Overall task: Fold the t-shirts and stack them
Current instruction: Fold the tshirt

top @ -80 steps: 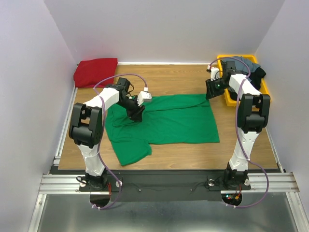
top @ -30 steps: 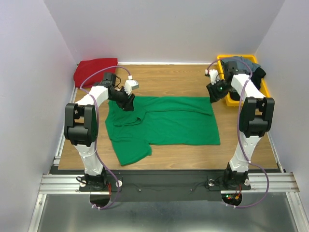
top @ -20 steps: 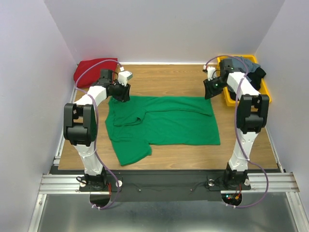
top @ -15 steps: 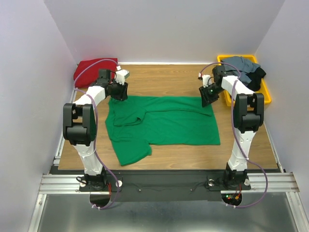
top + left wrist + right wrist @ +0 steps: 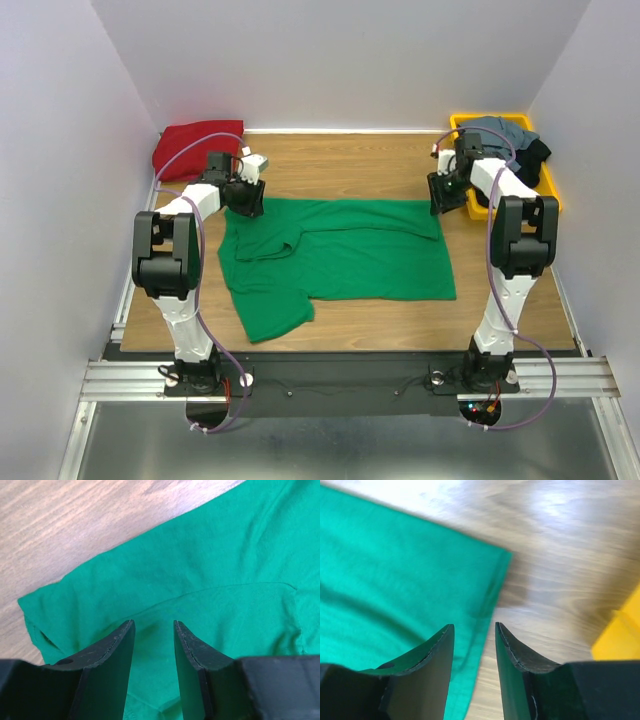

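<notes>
Green t-shirt (image 5: 340, 250) lies spread flat across the middle of the bench (image 5: 350, 165), with 1 sleeve sticking out toward the near left corner.

My left pincer (image 5: 153, 625) hangs over the shirt's far left corner. Its 2 fingers stand partly apart with nothing between them, and I see only green cloth and a curved seam through the gap. I cannot tell whether the tips touch the fabric.

My right pincer (image 5: 473, 627) sits over the shirt's far right corner. It is parted about as much and is also empty. The shirt's hemmed edge runs under the gap, with bare wood beyond it.

The overhead view alone shows the red t-shirt (image 5: 195, 145) folded in the bench's far left corner. It also shows the yellow tray (image 5: 548, 195) at the far right corner, with a grey t-shirt (image 5: 505, 130) and a black t-shirt (image 5: 537, 152) heaped in it. The right wrist view catches just a sliver of that tray, and the left wrist view sees only cloth and wood.
</notes>
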Controlling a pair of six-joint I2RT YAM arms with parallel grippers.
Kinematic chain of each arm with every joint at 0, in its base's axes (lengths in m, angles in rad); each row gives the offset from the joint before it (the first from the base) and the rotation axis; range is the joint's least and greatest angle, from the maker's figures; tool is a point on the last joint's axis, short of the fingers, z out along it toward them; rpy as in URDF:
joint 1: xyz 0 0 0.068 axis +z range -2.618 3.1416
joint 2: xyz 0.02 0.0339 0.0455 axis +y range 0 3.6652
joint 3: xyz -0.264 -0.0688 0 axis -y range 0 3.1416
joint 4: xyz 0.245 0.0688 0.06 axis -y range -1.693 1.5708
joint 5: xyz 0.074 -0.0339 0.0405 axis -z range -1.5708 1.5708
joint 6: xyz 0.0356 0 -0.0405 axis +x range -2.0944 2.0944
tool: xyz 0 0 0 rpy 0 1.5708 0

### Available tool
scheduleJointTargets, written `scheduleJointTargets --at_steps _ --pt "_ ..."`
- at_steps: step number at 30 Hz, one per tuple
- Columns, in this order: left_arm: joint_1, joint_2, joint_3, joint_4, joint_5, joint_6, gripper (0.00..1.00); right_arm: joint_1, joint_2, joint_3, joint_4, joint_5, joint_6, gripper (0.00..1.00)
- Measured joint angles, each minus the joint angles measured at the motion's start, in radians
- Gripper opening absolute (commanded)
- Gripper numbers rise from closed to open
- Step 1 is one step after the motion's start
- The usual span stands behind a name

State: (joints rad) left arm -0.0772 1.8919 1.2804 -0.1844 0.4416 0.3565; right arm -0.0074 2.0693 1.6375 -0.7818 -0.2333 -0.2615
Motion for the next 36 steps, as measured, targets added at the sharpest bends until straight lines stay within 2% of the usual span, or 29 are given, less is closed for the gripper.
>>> scheduleJointTargets --at_steps 7,14,16,19,29,36 --pt "0.0 0.004 0.0 0.011 -0.002 0.0 0.5 -0.024 0.033 0.05 0.018 -0.001 0.054 0.45" --pt "0.0 0.016 0.0 0.013 -0.002 0.0 0.5 -0.024 0.079 0.072 0.033 -0.03 0.083 0.39" --pt "0.0 0.021 0.0 0.014 -0.002 0.0 0.5 -0.024 0.089 0.073 0.033 -0.038 0.087 0.36" --pt "0.0 0.026 0.0 0.013 -0.002 0.0 0.5 -0.024 0.097 0.074 0.033 -0.047 0.099 0.26" --pt "0.001 0.048 0.0 0.017 -0.014 -0.003 0.49 -0.024 0.098 0.077 0.033 -0.05 0.101 0.01" --pt "0.013 0.077 0.029 0.018 -0.036 -0.016 0.47 -0.024 0.098 0.134 0.036 -0.034 0.099 0.0"
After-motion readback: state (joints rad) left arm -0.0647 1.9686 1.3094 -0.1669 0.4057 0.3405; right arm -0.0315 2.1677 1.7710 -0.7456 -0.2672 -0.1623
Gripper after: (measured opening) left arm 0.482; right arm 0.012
